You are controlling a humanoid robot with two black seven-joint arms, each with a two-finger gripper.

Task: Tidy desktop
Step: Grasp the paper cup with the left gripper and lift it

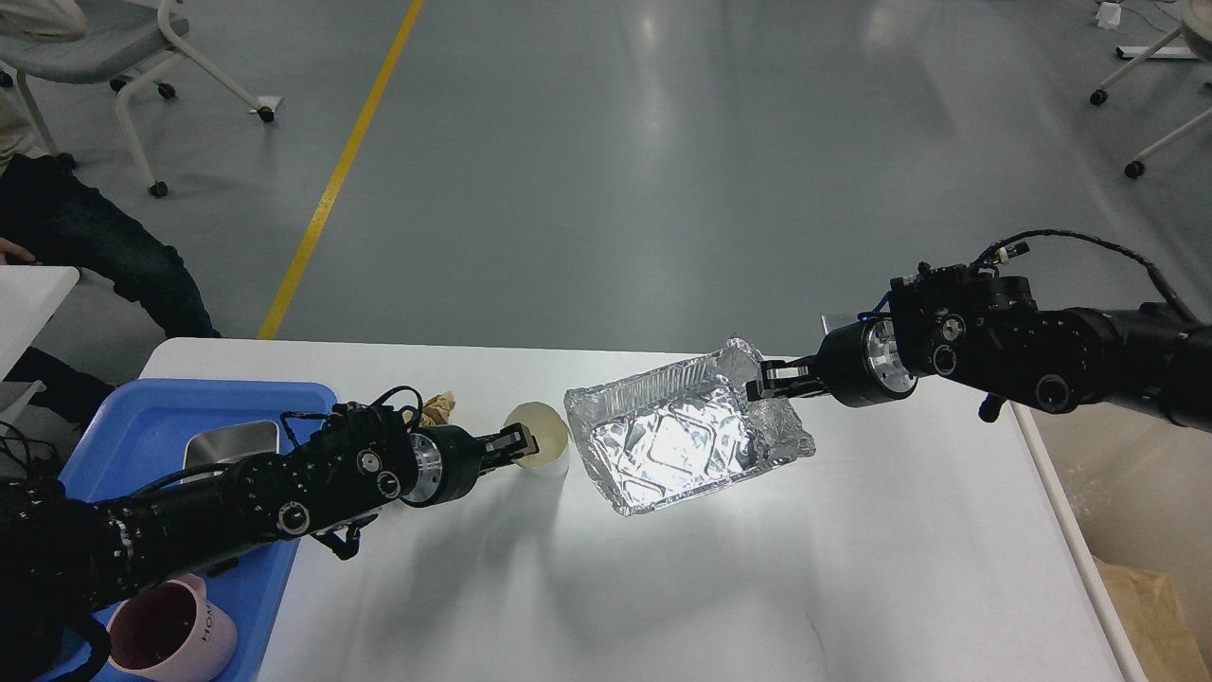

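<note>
The white desktop (663, 587) fills the lower view. A crumpled silver foil tray (677, 438) is tilted, its right rim raised. My right gripper (765, 381) is shut on that right rim and holds it up. A pale translucent cup (540, 438) stands left of the foil tray. My left gripper (516, 442) is at the cup's left rim, its fingers closed on the rim. A crumpled brown paper scrap (437, 408) lies behind my left wrist.
A blue plastic tray (123, 426) at the left edge holds a small metal dish (230, 445) and a pink mug (166, 635). A bag-lined bin (1136, 530) stands past the right edge. A small white table corner (28, 294) and a seated person are at far left.
</note>
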